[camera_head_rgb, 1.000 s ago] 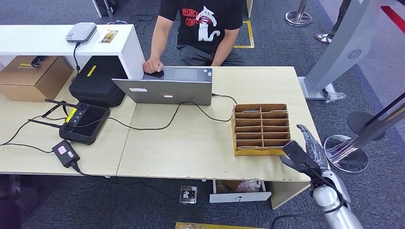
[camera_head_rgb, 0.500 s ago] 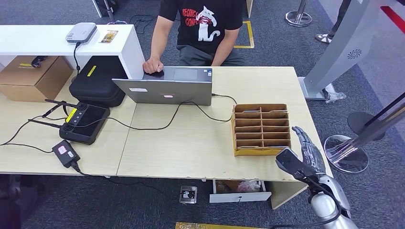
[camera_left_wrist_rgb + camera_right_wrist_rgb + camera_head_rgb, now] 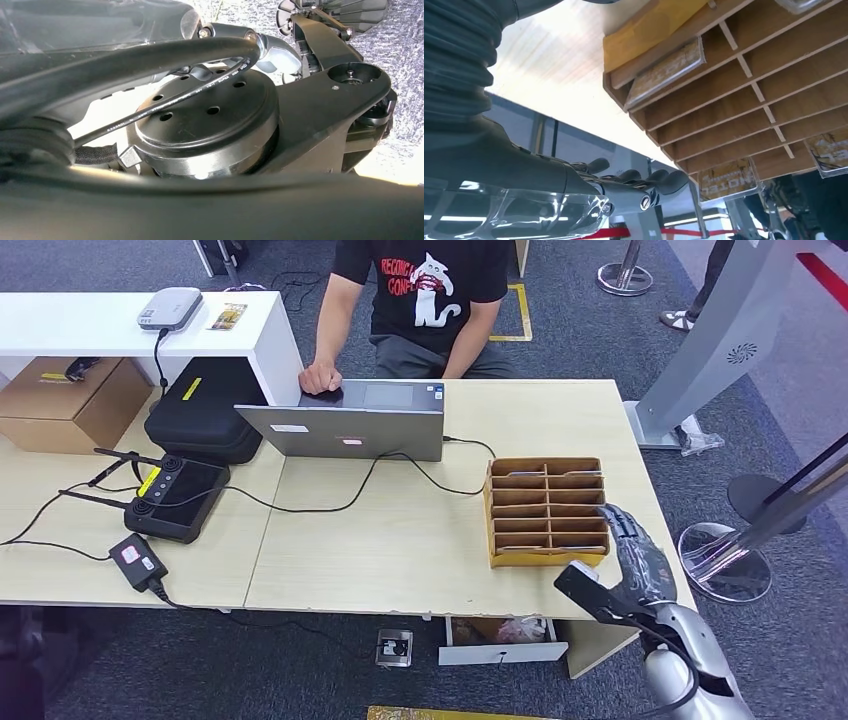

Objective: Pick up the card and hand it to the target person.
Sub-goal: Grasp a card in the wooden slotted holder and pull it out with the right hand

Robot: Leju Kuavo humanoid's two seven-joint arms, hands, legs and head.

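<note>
The right robot hand hangs over the near right corner of the worktop, just beside the near right end of the wooden card rack. Its fingers are spread and reach toward the rack, the thumb juts out to the left, and it holds nothing. In the right wrist view the dark fingers lie straight and apart, with the rack's slots just beyond them. Cards stand in several of those slots: one card sits in a slot by the rack's end wall, and another in a slot further along; their print is too small to read. From the head view the cards are hard to make out inside the compartments.

Left of the rack, a black cable snakes across the worktop to a grey laptop, which stands between the rack and the person. Further left lie a power brick, a black controller with antennas, a black case and a cardboard box. Beyond the laptop sits the person in a black shirt, one hand on the worktop's far edge.
</note>
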